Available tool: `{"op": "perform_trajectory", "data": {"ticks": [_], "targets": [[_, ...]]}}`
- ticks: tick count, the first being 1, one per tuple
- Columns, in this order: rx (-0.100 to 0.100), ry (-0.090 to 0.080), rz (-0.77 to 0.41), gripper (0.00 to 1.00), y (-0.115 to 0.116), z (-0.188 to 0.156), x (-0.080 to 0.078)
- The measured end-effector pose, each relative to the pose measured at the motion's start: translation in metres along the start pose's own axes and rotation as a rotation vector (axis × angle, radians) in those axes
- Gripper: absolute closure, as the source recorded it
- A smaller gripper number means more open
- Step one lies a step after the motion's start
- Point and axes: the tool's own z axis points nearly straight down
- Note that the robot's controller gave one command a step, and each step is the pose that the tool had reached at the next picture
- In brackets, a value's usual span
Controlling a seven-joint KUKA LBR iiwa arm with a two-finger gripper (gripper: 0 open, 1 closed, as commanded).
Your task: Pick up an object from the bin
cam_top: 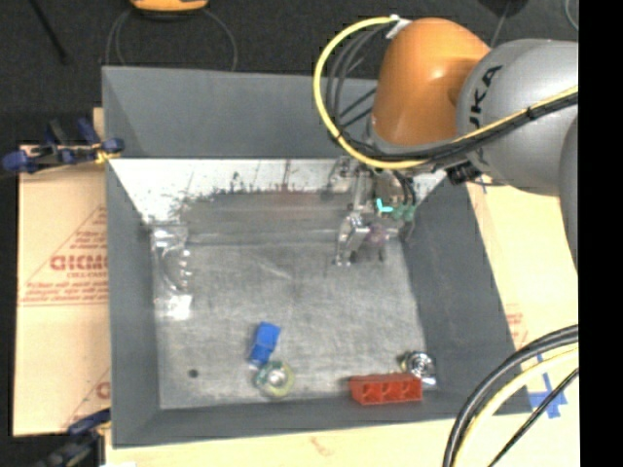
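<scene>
Back right of the bin (131, 290), close under the rear wall: the claw (358, 253) hangs here, pointing down at the floor. It sits on the grey arm (531, 105) that comes in from the right. An orange cover (428, 76) caps the wrist, with yellow and black cables (336, 115) looped round it. The fingers (343, 249) stand a little apart, with nothing between them. Beneath the claw is bare grey floor.

The loose things all lie away from the claw, toward the front and the left.

- Red brick (386, 389): lies flat, its long side along the front wall, near the front right corner. It is almost straight in front of the claw and well apart from it.
- Small shiny metal piece (419, 364): roundish, just beside the brick's right end. Whether the two touch, cannot tell.
- Blue block (264, 341): front centre, off to the claw's front-left, well apart.
- Pale ring (274, 379): perhaps a tape roll, just in front of the blue block and close against it.
- Clear cup (175, 266): near the left wall, across the floor from the claw and roughly level with it. Its outline is faint, so its pose is hard to make out.

The blue block and the metal piece are the nearest to the claw, and the cup is the farthest.
</scene>
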Motion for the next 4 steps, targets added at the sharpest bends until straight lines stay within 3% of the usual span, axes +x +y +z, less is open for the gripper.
{"op": "perform_trajectory", "data": {"ticks": [1,2,3,4], "targets": [[-0.001,-0.001,-0.225,0.00,0.015,0.088,0.018],[0.000,-0.004,-0.601,0.00,0.049,0.089,0.088],[0.003,-0.011,-0.996,0.00,0.115,0.128,0.149],[0.003,-0.019,-0.993,1.00,0.116,0.126,0.146]]}}
